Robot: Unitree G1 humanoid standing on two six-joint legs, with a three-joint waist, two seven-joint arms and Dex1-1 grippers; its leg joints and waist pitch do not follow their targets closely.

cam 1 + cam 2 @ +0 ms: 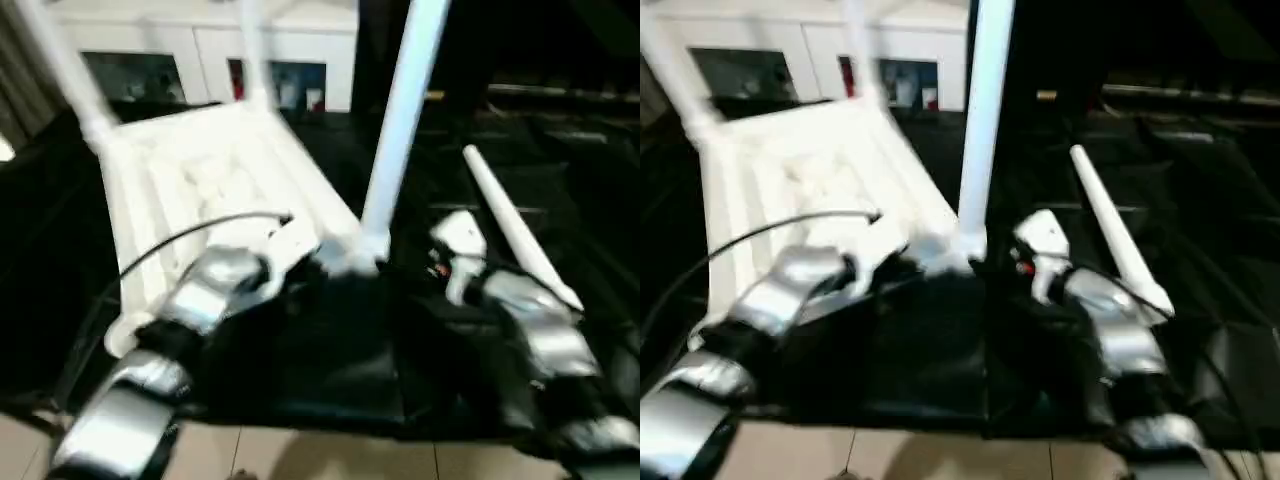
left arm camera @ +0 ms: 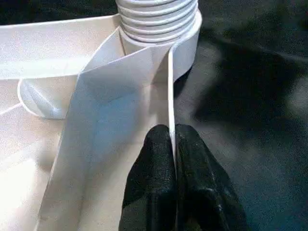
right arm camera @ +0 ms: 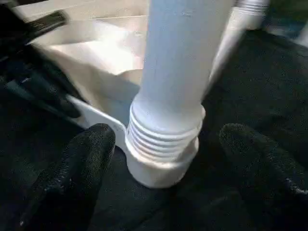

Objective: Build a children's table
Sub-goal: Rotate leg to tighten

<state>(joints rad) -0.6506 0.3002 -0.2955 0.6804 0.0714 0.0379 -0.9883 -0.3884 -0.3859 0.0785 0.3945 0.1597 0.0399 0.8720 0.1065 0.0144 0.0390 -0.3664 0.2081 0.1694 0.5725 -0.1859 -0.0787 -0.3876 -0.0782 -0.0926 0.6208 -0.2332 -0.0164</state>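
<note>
A black cloth (image 1: 330,370) covers the work surface, a white cabinet (image 1: 200,50) behind. The tabletop (image 1: 200,180) lies underside up; a leg (image 3: 178,72) stands upright in its near corner socket (image 3: 161,166). The right gripper (image 3: 166,159) is spread wide, straddling the threaded base (nearer arm). The left gripper (image 2: 172,159) is pinched on the rim. One spare leg (image 1: 515,225) lies rightward.

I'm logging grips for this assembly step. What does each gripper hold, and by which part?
The left gripper pinches the tabletop by its thin side rim, near a corner socket. The right gripper stands open around the upright leg, holding nothing.
</note>
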